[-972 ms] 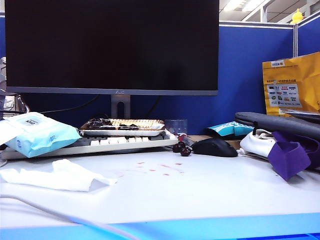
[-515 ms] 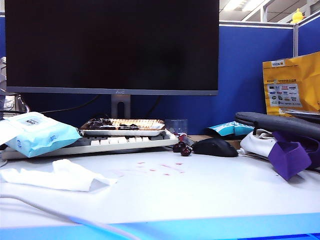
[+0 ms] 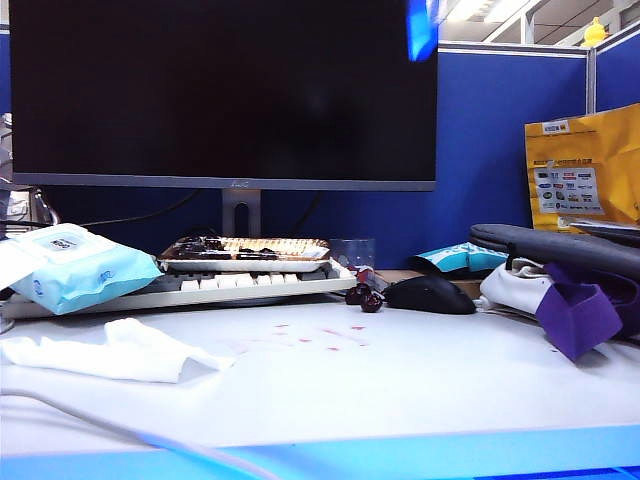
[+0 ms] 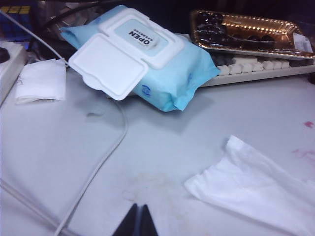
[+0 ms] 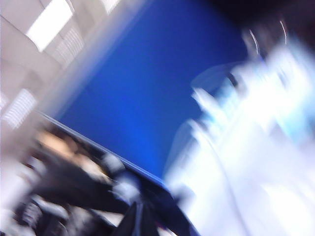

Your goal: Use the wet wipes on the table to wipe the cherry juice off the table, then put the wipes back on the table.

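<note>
The wet wipe sheet (image 3: 105, 350) lies crumpled on the pale worktop (image 3: 420, 380), in front of the keyboard (image 3: 190, 288) and well to the left of the cherry juice (image 3: 320, 338), a scatter of small pinkish-red spots just in front of the two dark cherries (image 3: 364, 297) beside the keyboard's right end. A light-blue wipes packet (image 4: 142, 54) with its lid flipped open rests against the keyboard's left end. The left gripper (image 4: 138, 222) hangs low over the worktop near the sheet (image 4: 256, 189), its jaws closed together with nothing between them. The right wrist view is badly blurred; the right gripper (image 5: 140, 216) shows as a dark tip with jaws pressed together, empty, with a blue partition (image 5: 147, 98) behind it
</note>
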Robot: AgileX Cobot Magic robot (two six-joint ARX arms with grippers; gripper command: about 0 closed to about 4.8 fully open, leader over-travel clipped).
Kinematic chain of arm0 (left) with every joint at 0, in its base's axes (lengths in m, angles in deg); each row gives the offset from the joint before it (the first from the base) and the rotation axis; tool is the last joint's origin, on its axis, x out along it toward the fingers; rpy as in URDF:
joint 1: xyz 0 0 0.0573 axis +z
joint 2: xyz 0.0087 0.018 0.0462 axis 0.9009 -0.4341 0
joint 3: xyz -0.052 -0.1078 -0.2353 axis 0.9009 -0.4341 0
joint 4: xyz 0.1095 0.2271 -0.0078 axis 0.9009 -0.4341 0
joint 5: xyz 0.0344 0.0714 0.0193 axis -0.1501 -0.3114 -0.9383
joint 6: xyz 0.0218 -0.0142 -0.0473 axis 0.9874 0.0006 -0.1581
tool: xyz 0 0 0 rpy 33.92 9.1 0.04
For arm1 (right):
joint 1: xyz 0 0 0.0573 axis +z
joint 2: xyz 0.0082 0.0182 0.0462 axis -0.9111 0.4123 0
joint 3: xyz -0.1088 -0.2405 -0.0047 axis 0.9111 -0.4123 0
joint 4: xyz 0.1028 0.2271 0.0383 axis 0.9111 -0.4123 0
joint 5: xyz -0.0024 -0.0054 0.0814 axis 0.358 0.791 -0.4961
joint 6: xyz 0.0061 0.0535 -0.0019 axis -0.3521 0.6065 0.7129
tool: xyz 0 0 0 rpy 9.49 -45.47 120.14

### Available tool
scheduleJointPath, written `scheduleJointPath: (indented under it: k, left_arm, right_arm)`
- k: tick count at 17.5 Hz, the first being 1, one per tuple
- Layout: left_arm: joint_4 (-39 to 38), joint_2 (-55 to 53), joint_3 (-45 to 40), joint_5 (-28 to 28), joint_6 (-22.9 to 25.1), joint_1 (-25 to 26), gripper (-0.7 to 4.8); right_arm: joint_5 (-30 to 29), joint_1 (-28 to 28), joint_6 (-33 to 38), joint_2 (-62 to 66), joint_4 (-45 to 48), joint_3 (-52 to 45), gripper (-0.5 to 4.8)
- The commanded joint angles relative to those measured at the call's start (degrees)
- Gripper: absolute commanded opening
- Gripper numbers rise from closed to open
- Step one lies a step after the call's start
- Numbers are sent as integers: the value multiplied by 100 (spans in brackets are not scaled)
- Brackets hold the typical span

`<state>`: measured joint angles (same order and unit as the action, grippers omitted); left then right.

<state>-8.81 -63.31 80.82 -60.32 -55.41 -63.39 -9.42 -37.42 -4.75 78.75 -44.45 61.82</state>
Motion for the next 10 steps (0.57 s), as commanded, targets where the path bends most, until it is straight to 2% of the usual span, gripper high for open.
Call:
scheduleJointPath:
  k: [1, 3, 5, 6, 7, 10]
  left_arm:
    - [-59, 17, -35, 33, -11, 2, -4]
    - [-61, 17, -35, 15, -11, 0, -4]
    - [-61, 17, -35, 28, -11, 2, -4]
    - [-61, 17, -35, 17, -11, 2, -4]
    - [-61, 17, -35, 24, -11, 4, -4]
    - [-61, 17, -35, 20, -11, 4, -4]
  right_arm:
    - [535, 533, -1362, 748, -1311, 785, -1]
    - [1139, 981, -2321, 1419, -2328, 1604, -1]
    - [1635, 1270, -2970, 1823, -3169, 2264, -1]
    - [2059, 1467, -3322, 2055, -3554, 2643, -1]
    - [2756, 1714, -3727, 2319, -3895, 3056, -1]
    - [3893, 2035, -4266, 2743, -4264, 3523, -1]
